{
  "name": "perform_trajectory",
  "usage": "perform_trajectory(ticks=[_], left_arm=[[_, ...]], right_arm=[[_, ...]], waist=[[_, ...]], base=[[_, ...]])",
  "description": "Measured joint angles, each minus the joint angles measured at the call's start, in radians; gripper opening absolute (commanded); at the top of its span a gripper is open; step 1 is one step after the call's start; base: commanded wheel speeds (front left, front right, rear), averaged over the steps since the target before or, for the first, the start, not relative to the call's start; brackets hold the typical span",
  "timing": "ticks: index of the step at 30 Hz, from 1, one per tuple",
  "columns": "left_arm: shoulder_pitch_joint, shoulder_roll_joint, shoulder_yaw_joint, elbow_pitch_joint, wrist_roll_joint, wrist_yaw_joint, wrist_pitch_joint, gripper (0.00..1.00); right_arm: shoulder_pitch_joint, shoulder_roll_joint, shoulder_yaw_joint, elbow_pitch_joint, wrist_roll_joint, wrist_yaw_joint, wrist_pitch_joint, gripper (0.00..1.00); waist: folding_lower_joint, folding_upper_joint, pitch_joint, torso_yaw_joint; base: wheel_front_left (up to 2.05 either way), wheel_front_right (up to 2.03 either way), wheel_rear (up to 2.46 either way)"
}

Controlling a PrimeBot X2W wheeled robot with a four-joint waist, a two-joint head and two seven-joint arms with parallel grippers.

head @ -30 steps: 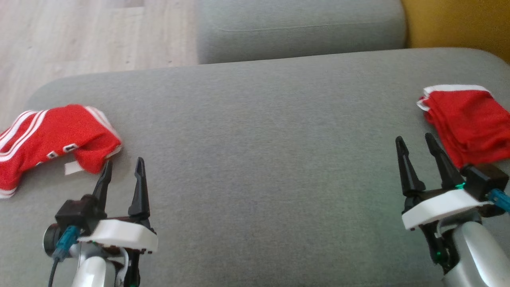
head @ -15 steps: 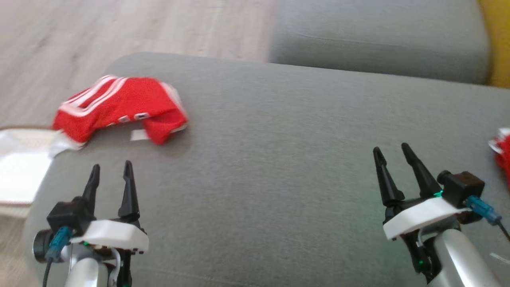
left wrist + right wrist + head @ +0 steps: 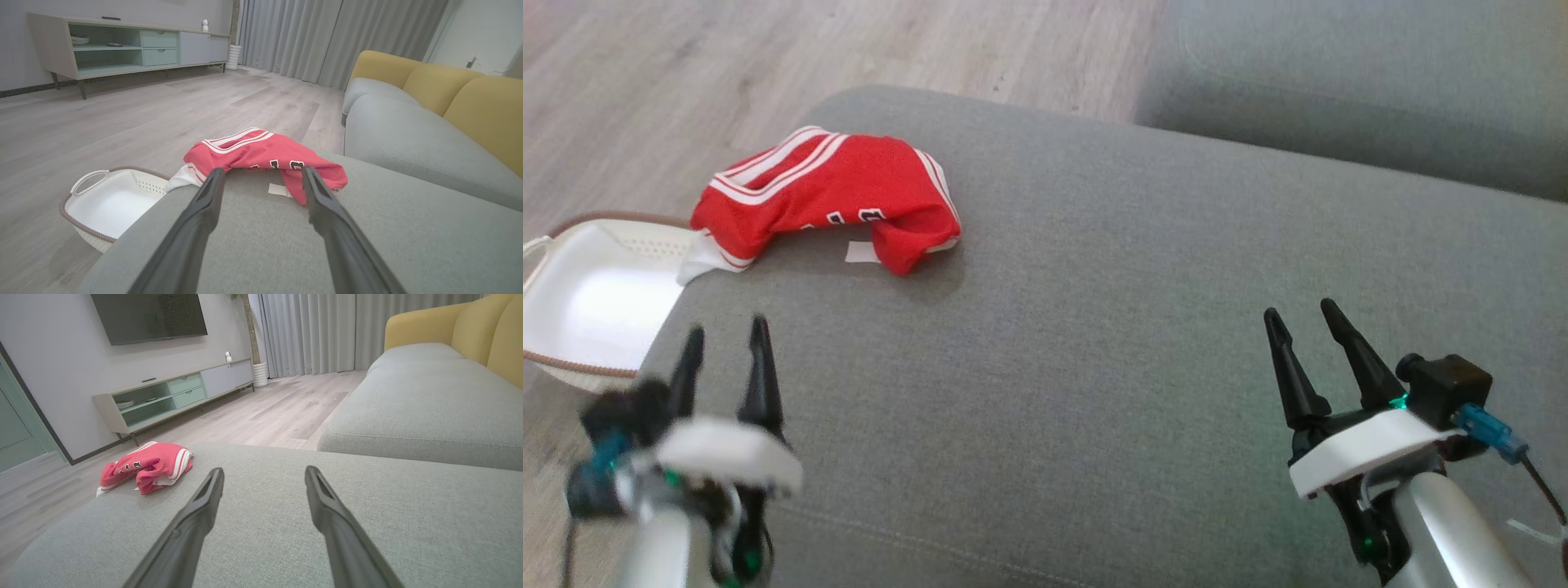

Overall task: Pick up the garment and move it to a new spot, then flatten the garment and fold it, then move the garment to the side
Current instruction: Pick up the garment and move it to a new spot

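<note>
The garment [image 3: 827, 193], a red jersey with white striped trim and a small white label, lies crumpled near the far left corner of the grey sofa seat [image 3: 1094, 327]; one white sleeve hangs over the left edge. It also lies straight ahead in the left wrist view as the garment [image 3: 261, 153], and far left in the right wrist view as the garment [image 3: 149, 465]. My left gripper [image 3: 725, 339] is open at the lower left, short of the garment, its image blurred. At the lower right my right gripper [image 3: 1298, 318] stands open over bare cushion.
A white laundry basket [image 3: 584, 302] with a brown rim stands on the wooden floor beside the seat's left edge. Another grey cushion [image 3: 1364, 82] lies beyond at the upper right, with yellow backrests [image 3: 461, 94]. A low TV cabinet [image 3: 171, 396] stands by the wall.
The head camera has swung left: the garment now sits nearer the picture's middle, the basket has come in and the red cloth stack at the right has left. Both grippers stay open.
</note>
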Motion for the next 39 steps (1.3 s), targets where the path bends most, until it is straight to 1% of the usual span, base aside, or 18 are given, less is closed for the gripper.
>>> perform_trajectory(ticks=[3, 4, 6, 8, 11, 17, 19, 22, 23, 24, 28, 32, 33, 34, 35, 39], left_arm=[[-0.093, 0.032, 0.007, -0.001, -0.016, -0.011, 0.104, 1.0], [-0.143, 0.049, 0.012, -0.001, -0.021, -0.011, 0.146, 1.0], [-0.265, 0.078, 0.033, 0.004, -0.056, -0.026, 0.237, 1.0], [-0.39, 0.109, 0.033, 0.046, -0.081, -0.038, 0.332, 1.0], [-0.539, 0.141, 0.041, 0.159, -0.119, -0.046, 0.44, 1.0], [-0.723, 0.226, 0.062, 0.433, -0.152, -0.072, 0.557, 1.0], [-0.768, 0.247, 0.062, 0.517, -0.152, -0.073, 0.585, 1.0], [-0.809, 0.263, 0.065, 0.622, -0.165, -0.073, 0.61, 1.0], [-0.814, 0.266, 0.065, 0.65, -0.169, -0.081, 0.616, 1.0], [-0.821, 0.267, 0.063, 0.713, -0.17, -0.084, 0.64, 1.0], [-0.822, 0.267, 0.049, 0.807, -0.183, -0.097, 0.69, 1.0], [-0.852, 0.285, 0.025, 0.834, -0.2, -0.107, 0.73, 1.0], [-0.86, 0.286, 0.021, 0.839, -0.203, -0.107, 0.73, 0.76], [-0.864, 0.286, 0.014, 0.842, -0.204, -0.107, 0.726, 0.27], [-0.864, 0.286, 0.006, 0.842, -0.205, -0.107, 0.711, 0.0], [-0.863, 0.282, -0.036, 0.839, -0.23, -0.107, 0.684, 0.0]], right_arm=[[-0.003, -0.002, 0.003, -0.007, 0.0, 0.0, -0.001, 1.0], [-0.004, -0.003, 0.005, -0.012, 0.0, 0.0, 0.0, 1.0], [-0.01, -0.006, 0.005, -0.026, 0.0, 0.0, 0.003, 1.0], [-0.03, -0.009, 0.005, -0.04, 0.0, 0.0, 0.011, 1.0], [-0.071, -0.016, 0.009, -0.065, -0.003, 0.0, 0.021, 1.0], [-0.146, -0.019, 0.026, -0.098, -0.01, 0.0, 0.03, 1.0], [-0.163, -0.02, 0.025, -0.101, -0.01, 0.0, 0.029, 1.0], [-0.178, -0.02, 0.024, -0.1, -0.01, 0.0, 0.027, 1.0], [-0.182, -0.02, 0.024, -0.1, -0.01, 0.0, 0.022, 1.0], [-0.189, -0.02, 0.024, -0.096, -0.01, 0.0, 0.016, 1.0], [-0.198, -0.02, 0.025, -0.081, -0.01, 0.0, 0.003, 1.0], [-0.211, -0.019, 0.027, -0.072, -0.009, 0.0, 0.0, 1.0], [-0.211, -0.019, 0.028, -0.068, -0.009, 0.0, 0.0, 1.0], [-0.211, -0.019, 0.028, -0.064, -0.009, 0.0, 0.0, 1.0], [-0.212, -0.019, 0.03, -0.063, -0.009, 0.0, 0.0, 1.0], [-0.22, -0.018, 0.037, -0.049, -0.009, 0.0, 0.0, 1.0]], waist=[[0.0, 0.0, 0.019, -0.011], [0.0, 0.0, 0.027, -0.017], [0.0, 0.0, 0.046, -0.031], [0.0, 0.0, 0.07, -0.047], [0.0002, 0.0, 0.113, -0.076], [0.0002, 0.0, 0.213, -0.165], [0.0003, 0.0, 0.247, -0.201], [0.0003, 0.0, 0.295, -0.255], [0.0003, 0.0, 0.309, -0.271], [0.0004, 0.0, 0.338, -0.303], [0.0003, 0.0, 0.383, -0.349], [0.0001, 0.0, 0.405, -0.368], [0.0002, 0.0, 0.406, -0.367], [0.0001, 0.0, 0.406, -0.365], [0.0001, 0.0, 0.405, -0.362], [0.0002, 0.0, 0.394, -0.353]], base=[[0.0, 0.0, 0.0], [0.0, 0.0, 0.0], [0.0, 0.0, 0.0], [0.0, 0.0, 0.0], [0.0, 0.0, 0.0], [0.0, 0.0, 0.0], [0.0, 0.0, 0.0], [0.0, 0.0, 0.0], [0.0, 0.0, 0.0], [0.0, 0.0, 0.0], [0.0, 0.0, 0.0], [0.0, 0.0, 0.0], [0.0, 0.0, 0.0], [0.0, 0.0, 0.0], [0.0, 0.0, 0.0], [0.0, 0.0, 0.0]])
